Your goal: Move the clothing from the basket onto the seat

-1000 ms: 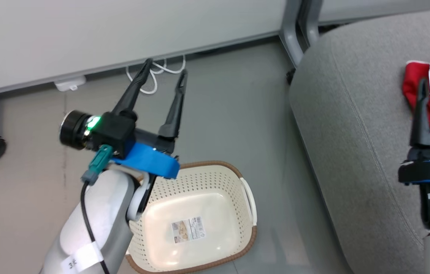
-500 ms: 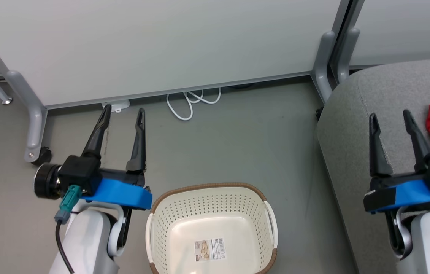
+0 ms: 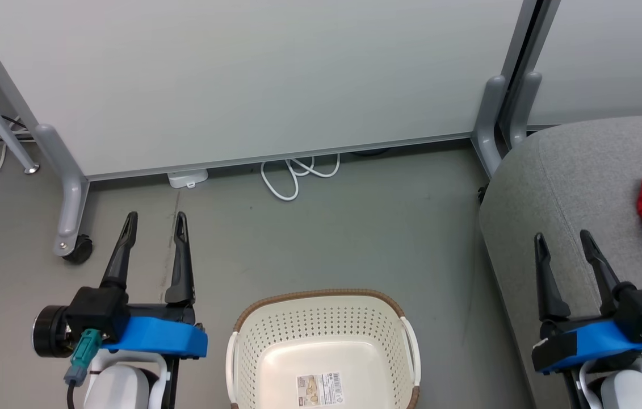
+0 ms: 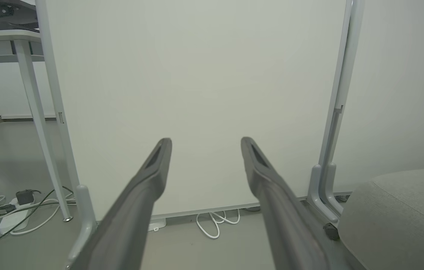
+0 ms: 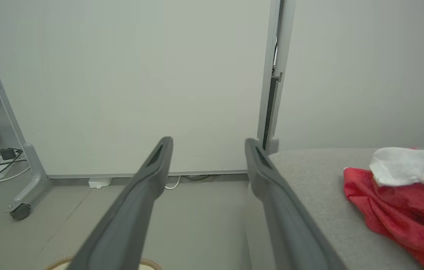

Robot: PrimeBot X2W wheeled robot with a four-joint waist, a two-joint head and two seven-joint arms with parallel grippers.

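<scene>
Centre of frame: bare floor (image 3: 355, 238), free passage. Bottom centre: the basket (image 3: 321, 296) stands open-topped, reachable from above. Right side is blocked by the seat (image 3: 570, 182). Top is closed off by the partition panel (image 3: 269, 74); caster leg (image 3: 71, 216) at left, white cable (image 3: 289, 179) along the panel's base.

Red-white clothing (image 5: 403, 202) heaped on grey seat (image 3: 570, 182); cream perforated basket (image 3: 321, 324) on floor.
</scene>
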